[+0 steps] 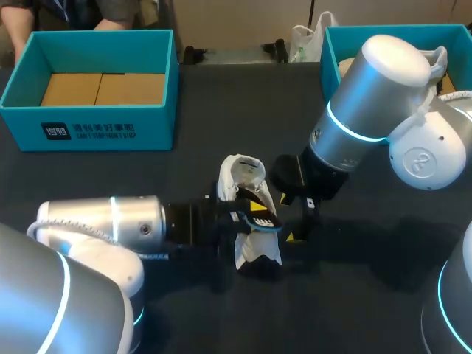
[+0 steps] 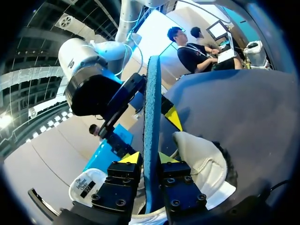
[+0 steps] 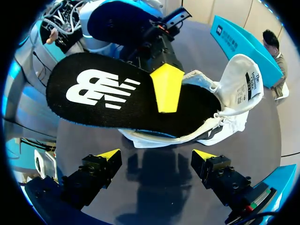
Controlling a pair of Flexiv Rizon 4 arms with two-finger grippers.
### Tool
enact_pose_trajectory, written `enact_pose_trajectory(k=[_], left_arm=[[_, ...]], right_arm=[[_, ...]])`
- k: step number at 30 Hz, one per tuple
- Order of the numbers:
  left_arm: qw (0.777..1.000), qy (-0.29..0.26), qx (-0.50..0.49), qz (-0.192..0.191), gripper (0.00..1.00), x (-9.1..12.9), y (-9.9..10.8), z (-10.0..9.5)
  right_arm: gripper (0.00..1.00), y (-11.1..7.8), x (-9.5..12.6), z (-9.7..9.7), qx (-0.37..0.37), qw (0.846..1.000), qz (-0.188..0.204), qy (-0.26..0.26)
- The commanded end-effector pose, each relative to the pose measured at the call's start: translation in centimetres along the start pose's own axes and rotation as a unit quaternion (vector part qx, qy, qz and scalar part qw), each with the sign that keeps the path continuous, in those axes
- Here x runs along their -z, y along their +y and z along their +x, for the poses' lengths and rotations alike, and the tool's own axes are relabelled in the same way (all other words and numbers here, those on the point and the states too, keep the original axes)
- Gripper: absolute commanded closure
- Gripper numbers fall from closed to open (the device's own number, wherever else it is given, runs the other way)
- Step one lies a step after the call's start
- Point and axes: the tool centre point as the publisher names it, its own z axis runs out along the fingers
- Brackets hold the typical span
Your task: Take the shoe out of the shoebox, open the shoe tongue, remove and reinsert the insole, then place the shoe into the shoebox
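A white shoe (image 1: 237, 171) lies on the dark table (image 1: 184, 177), tongue pulled back. My left gripper (image 1: 254, 217) comes in from the left and is shut on the insole (image 2: 151, 117), held on edge between its yellow tips. In the right wrist view the black insole (image 3: 103, 93) has one end inside the shoe (image 3: 239, 93) and the other sticking out, with one of the left gripper's fingertips (image 3: 166, 86) flat on it. My right gripper (image 3: 157, 157) hangs open just beside the shoe, holding nothing. The teal shoebox (image 1: 88, 125) stands at the back left.
A second teal box (image 1: 332, 44) stands at the back right, behind my right arm (image 1: 369, 96). A white plastic bag (image 1: 306, 37) lies at the far edge. A person's arms are at the far left, behind the shoebox.
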Motion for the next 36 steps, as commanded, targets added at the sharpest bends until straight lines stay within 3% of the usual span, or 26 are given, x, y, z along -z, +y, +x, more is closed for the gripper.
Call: enact_pose_trajectory(k=[1, 3, 4, 19, 32, 33, 36], left_arm=[[1.0, -0.005, -0.013, -0.003, 0.79, 0.3, -0.5, 0.5], [1.0, -0.009, -0.021, -0.006, 0.87, 0.2, -0.5, 0.5], [1.0, -0.011, -0.026, -0.007, 1.0, 0.1, -0.4, 0.5], [0.997, -0.017, -0.064, -0.038, 1.0, -1.6, 2.3, -0.2], [0.997, -0.013, -0.052, -0.061, 1.0, -1.4, 3.8, -0.5], [0.997, -0.011, -0.05, -0.058, 0.98, -1.2, 3.6, -0.4], [0.997, -0.01, -0.049, -0.055, 0.74, -0.7, 3.0, -0.3]], right_arm=[[0.0, 0.0, -0.1, 0.1, 0.0, 1.0, 0.0, -0.001], [0.0, 0.0, -0.1, 0.1, 0.0, 1.0, 0.0, -0.001], [0.0, 0.0, -0.1, 0.1, 0.0, 1.0, 0.0, -0.001], [0.0, 0.0, -0.1, 0.1, 0.0, 1.0, 0.0, -0.001], [0.0, 0.0, -0.1, 0.1, 0.0, 1.0, 0.0, -0.001], [0.0, 0.0, -0.1, 0.1, 0.0, 1.0, 0.0, -0.001], [0.0, 0.0, -0.1, 0.1, 0.0, 1.0, 0.0, -0.001]])
